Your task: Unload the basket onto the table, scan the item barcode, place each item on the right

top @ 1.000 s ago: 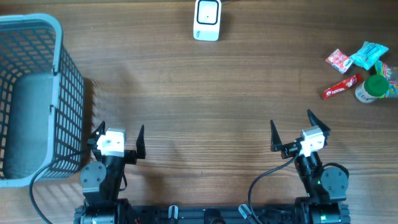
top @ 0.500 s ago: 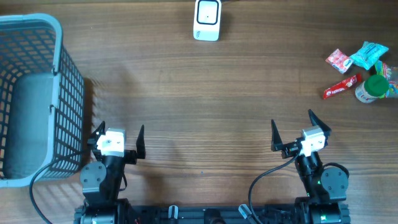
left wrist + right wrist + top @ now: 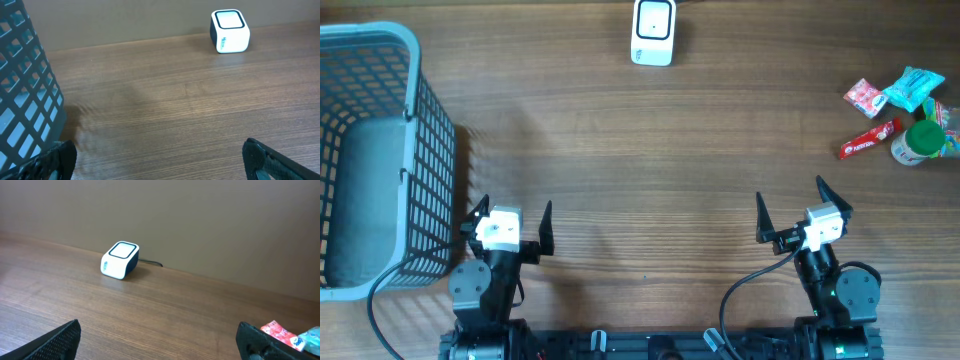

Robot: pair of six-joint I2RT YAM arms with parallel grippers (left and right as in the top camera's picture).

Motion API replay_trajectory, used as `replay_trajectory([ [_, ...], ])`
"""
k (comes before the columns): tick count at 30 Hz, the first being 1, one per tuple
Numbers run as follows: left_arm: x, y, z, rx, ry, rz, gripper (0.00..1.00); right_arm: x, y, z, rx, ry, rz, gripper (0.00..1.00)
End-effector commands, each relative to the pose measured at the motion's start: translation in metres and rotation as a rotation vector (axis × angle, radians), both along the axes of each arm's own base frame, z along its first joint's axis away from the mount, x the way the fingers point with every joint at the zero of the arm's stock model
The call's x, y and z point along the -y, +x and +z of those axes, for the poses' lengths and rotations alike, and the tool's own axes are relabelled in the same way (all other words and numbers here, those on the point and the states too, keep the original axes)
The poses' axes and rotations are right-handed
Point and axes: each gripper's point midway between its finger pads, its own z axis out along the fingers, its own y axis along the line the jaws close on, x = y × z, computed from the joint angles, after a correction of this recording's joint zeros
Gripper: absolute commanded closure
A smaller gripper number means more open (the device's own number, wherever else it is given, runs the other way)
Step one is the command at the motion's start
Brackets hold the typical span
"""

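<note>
A white barcode scanner (image 3: 653, 32) stands at the table's far edge, near the middle; it also shows in the left wrist view (image 3: 230, 31) and the right wrist view (image 3: 120, 260). The items lie in a cluster at the far right: a red-and-white packet (image 3: 865, 96), a teal packet (image 3: 912, 88), a red bar (image 3: 869, 139) and a green-lidded bottle (image 3: 918, 141). My left gripper (image 3: 515, 206) is open and empty near the front edge, with bare wood between its fingers (image 3: 55, 160). My right gripper (image 3: 788, 192) is open and empty too, well short of the items.
A blue-grey wire basket (image 3: 430, 130) stands at the left edge, close beside my left gripper, and its wall fills the left of the left wrist view (image 3: 25, 100). The red-and-white packet (image 3: 277, 332) peeks in beside my right finger. A cable runs behind the scanner.
</note>
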Motion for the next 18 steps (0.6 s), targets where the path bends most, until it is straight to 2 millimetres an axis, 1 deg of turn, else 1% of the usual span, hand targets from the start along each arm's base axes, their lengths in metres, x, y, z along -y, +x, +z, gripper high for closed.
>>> replay_trajectory([
  [1,0.002,0.001,0.008,0.040,0.014,-0.011,0.00,0.002,0.000,0.002,0.014,-0.010,-0.013,0.00],
  [3,0.001,0.004,0.017,0.099,0.019,-0.010,0.00,0.002,0.000,0.002,0.014,-0.010,-0.013,0.00],
  [6,-0.002,0.008,0.021,0.174,0.024,0.009,0.00,0.002,0.000,0.002,0.014,-0.010,-0.013,0.00],
  [10,-0.004,0.008,0.019,0.168,0.012,0.026,0.00,0.002,0.000,0.002,0.014,-0.010,-0.013,0.00],
  [13,-0.001,0.008,0.019,0.166,0.006,0.015,0.00,0.002,0.000,0.002,0.014,-0.009,-0.013,0.00],
  [18,0.000,0.008,0.019,0.161,-0.056,0.024,0.00,0.002,0.000,0.002,0.014,-0.010,-0.013,0.01],
])
